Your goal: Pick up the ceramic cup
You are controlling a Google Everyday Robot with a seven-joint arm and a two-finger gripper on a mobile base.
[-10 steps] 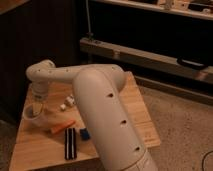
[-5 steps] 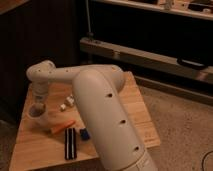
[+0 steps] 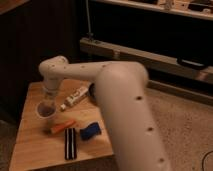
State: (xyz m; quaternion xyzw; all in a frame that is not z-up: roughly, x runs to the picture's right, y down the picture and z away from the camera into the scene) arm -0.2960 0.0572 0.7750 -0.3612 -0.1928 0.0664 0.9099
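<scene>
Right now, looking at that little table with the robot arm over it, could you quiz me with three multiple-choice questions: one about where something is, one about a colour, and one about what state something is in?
1. Where is the end effector?
A. directly above the ceramic cup
B. over the floor
C. beside the blue object

2. What colour is the stick-shaped item lying near the cup?
A. green
B. orange
C. purple

3. How is the cup held?
A. tipped on its side
B. upside down
C. upright in the gripper, above the wooden table

Answers: 1 A, the arm's tip hangs right over the cup's rim. 2 B, it shows bright orange against the wood. 3 C, its open mouth faces up.
</scene>
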